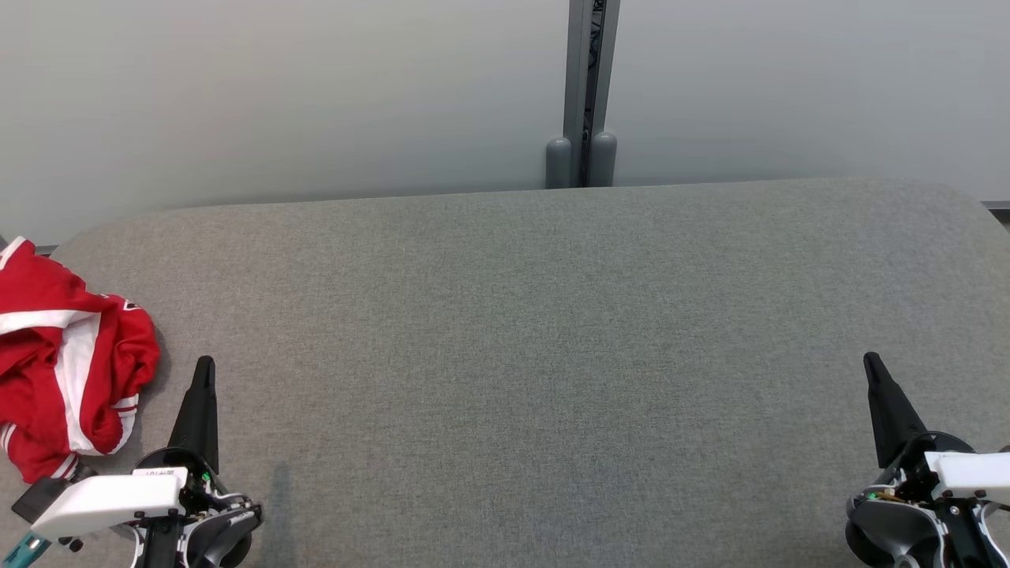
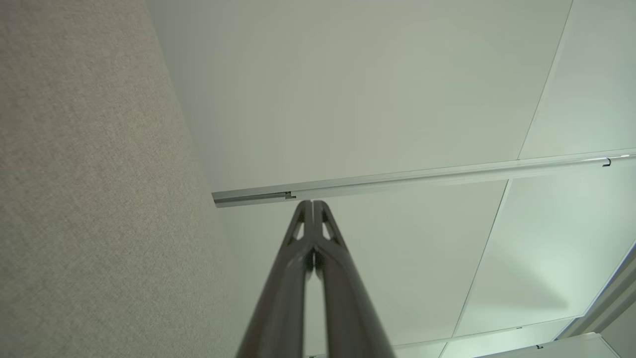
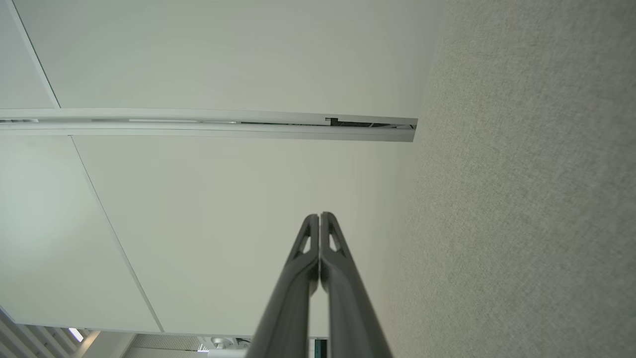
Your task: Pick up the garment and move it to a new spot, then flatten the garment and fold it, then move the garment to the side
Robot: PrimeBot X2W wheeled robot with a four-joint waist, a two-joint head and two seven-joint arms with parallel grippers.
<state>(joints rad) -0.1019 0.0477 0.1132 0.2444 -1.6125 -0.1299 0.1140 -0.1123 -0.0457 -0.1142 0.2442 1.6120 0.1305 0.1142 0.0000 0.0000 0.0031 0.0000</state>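
One crumpled red garment [image 1: 67, 371] with white stripes.

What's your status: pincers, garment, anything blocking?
Left pincer shut, empty; right pincer shut, empty. Garment bunched at left edge of table, beside left pincer, not gripped. Nothing seen blocking the reach.

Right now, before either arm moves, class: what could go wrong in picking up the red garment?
1. The garment lies crumpled near the table's left edge; a nudge could push it off.
2. The left gripper beside it is shut; unopened, it would shove rather than grasp.
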